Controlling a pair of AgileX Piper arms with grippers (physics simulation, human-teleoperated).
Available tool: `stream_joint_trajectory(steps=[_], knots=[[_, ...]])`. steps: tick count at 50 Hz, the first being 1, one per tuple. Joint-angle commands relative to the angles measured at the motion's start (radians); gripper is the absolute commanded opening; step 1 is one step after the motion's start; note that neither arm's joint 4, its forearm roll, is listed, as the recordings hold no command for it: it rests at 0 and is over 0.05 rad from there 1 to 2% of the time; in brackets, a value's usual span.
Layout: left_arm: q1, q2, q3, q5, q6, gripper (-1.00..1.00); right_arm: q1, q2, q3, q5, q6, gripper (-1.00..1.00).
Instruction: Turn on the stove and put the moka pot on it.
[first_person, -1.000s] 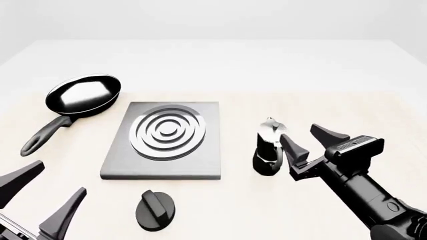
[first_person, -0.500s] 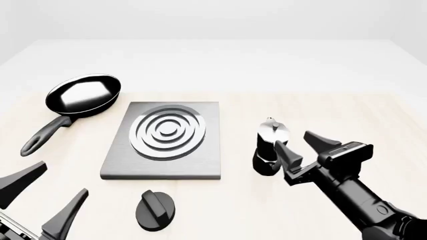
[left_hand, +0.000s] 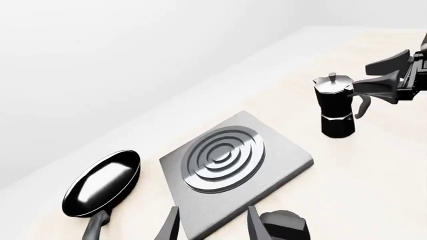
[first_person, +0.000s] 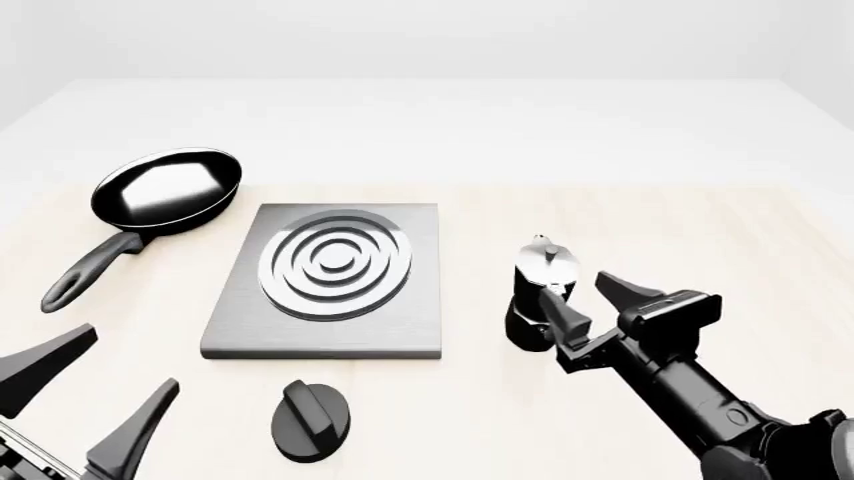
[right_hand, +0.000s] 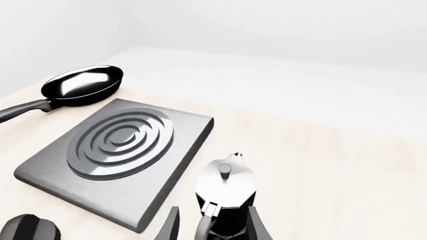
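Note:
The moka pot stands upright on the table to the right of the stove plate. It also shows in the right wrist view and the left wrist view. My right gripper is open just right of the pot, at the pot's handle side. In the right wrist view the handle lies between its fingers. The black knob lies in front of the plate. My left gripper is open and empty at the near left, left of the knob.
A black frying pan lies to the far left of the plate, with its handle pointing toward me. The light table stretches back beyond the plate and the pot.
My right gripper has moved left and lower, closer to the moka pot's handle side, still open. The left gripper has barely shifted. The pot, plate and knob have not moved.

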Motion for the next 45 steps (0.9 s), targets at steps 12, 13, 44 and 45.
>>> stream_joint_trajectory(steps=[12,13,44,45], knots=[[-0.002,-0.002,-0.009,0.01,0.0,1.0,0.003,0.091,-0.023,-0.048,0.014,1.0],[-0.003,-0.002,-0.008,0.009,0.0,1.0,0.005,0.095,-0.027,-0.046,0.014,1.0],[-0.005,0.01,0.004,-0.008,0.001,1.0,0.006,0.226,-0.053,-0.118,0.037,1.0],[-0.005,0.011,0.005,-0.009,0.001,1.0,0.007,0.229,-0.054,-0.119,0.037,1.0]])
